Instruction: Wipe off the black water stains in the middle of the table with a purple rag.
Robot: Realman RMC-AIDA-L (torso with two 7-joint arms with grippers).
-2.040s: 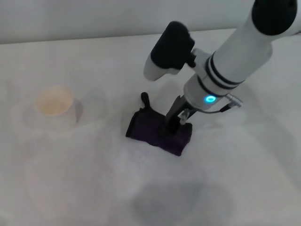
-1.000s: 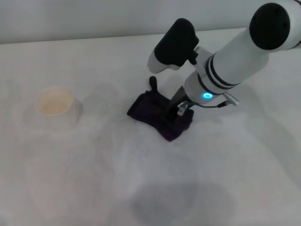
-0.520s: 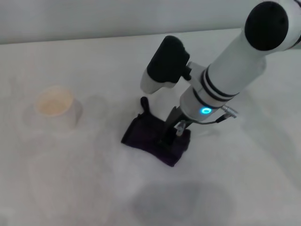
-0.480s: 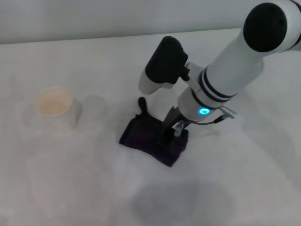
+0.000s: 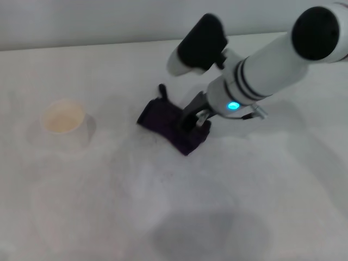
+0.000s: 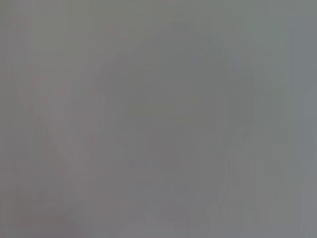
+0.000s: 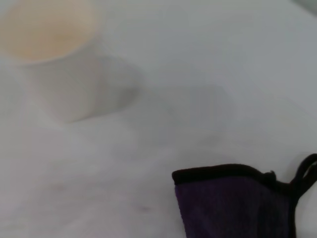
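The right gripper (image 5: 191,120) presses down on the dark purple, folded rectangular rag (image 5: 168,125), which lies flat on the broad white tabletop (image 5: 272,185) near its middle. The dark fingers (image 5: 188,115) stand on the right part of the cloth and look clamped onto it, but the wrist body covers their upper part, so the grip itself is only partly visible. A small black loop (image 5: 162,91) sticks out from the far corner of the rag.

The small round black stain does not show in any view — whether it is under the cloth or already wiped, I cannot tell. Only faint grey smears (image 5: 209,231) are on the near part of the table.

A white paper cup (image 5: 64,124) stands upright well apart from the rag, on the robot's left side.

In the right wrist view the cup (image 7: 49,54) is soft and cut by the edge, and only one corner of the rag (image 7: 233,206) with its black hem and loop (image 7: 303,173) is inside the picture. This arm's own fingers are not seen there.

The left wrist view gives only a plain grey field — nothing can be made out, and the left gripper shows in no view.
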